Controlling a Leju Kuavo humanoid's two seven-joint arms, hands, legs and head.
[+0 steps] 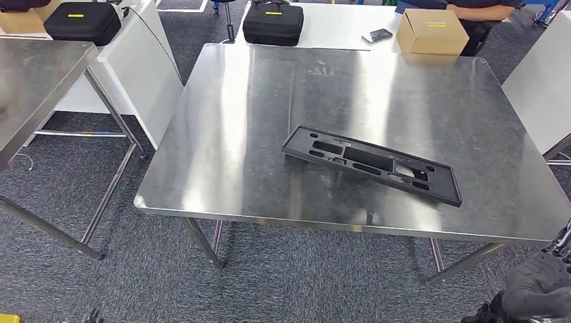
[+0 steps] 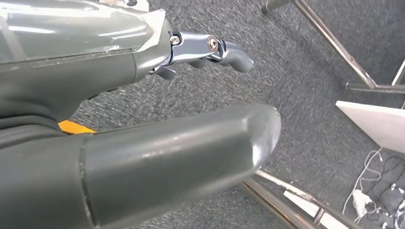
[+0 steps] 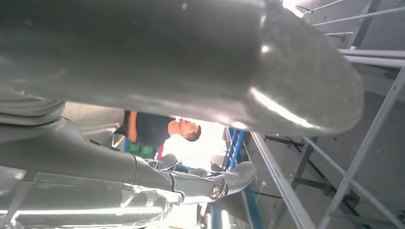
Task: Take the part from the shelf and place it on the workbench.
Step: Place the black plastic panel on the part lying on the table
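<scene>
The part, a long flat black plastic panel with several cut-outs, lies on the steel workbench, right of its middle and angled toward the front right. My right hand hangs low beyond the bench's front right corner, well apart from the part. In the right wrist view my right hand holds nothing, its thumb and fingers spread apart. My left hand hangs over grey carpet, its fingers extended and nothing in it.
A second steel table stands at the left. Behind the bench a white table carries a black case, a phone and a cardboard box. A person sits at the back right. Another black case sits back left.
</scene>
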